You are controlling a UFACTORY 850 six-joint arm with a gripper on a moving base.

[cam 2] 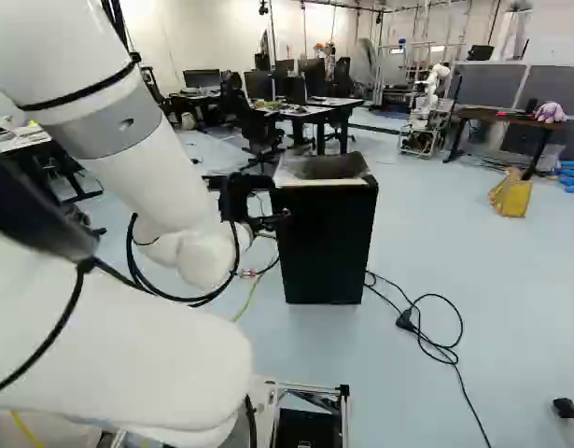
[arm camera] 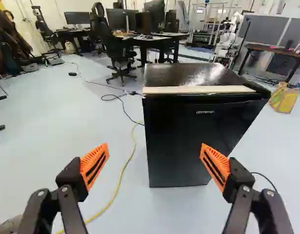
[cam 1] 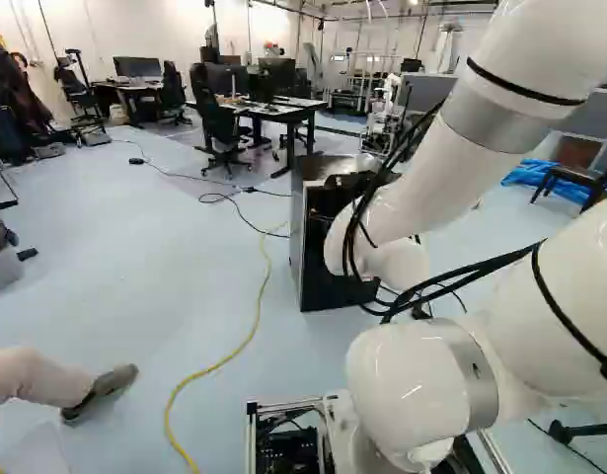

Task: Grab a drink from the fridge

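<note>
Pale floor (cam 2: 455,252), black fridge (cam 2: 324,245) sat shut just right of centre in the right base view. 2 fingers (arm camera: 94,165) were wide open, 0 drinks visible, so opening and grabbing were left imo.

Glossy black fridge (arm camera: 189,141) bears a pale, matt strip (arm camera: 198,89) near smooth, pale flooring (arm camera: 106,161).
</note>
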